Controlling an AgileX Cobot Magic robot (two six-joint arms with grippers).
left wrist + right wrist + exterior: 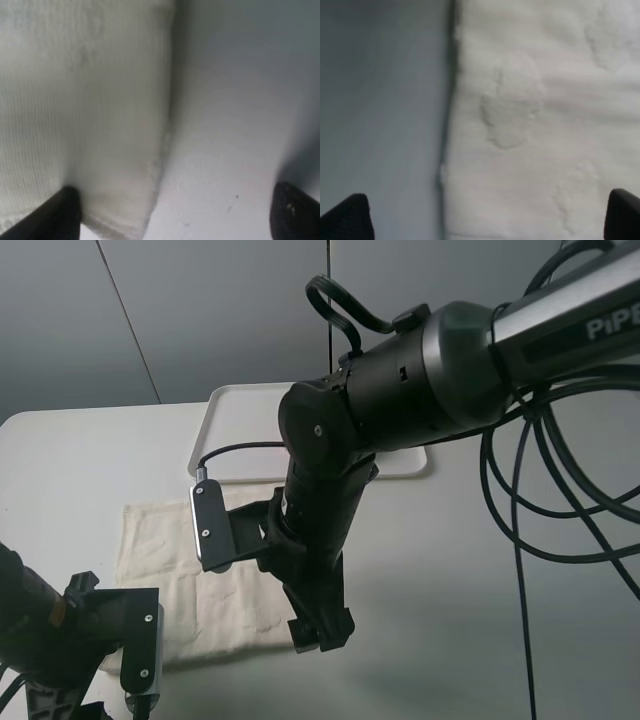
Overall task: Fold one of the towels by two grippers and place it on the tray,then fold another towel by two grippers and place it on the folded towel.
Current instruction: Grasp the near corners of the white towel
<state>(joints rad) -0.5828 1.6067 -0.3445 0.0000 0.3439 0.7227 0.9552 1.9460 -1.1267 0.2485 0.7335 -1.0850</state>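
Black right gripper (485, 217) hangs farther from us, fingers wide apart, across the right edge of the cream-white square terry-cloth towel (185, 570). We see the black left gripper (175, 215), also spread, over its near left corner. The flat white rectangular plastic tray (235, 430) lies beyond the towel on the white table (450, 570), with grey wall panels (200, 310) behind.
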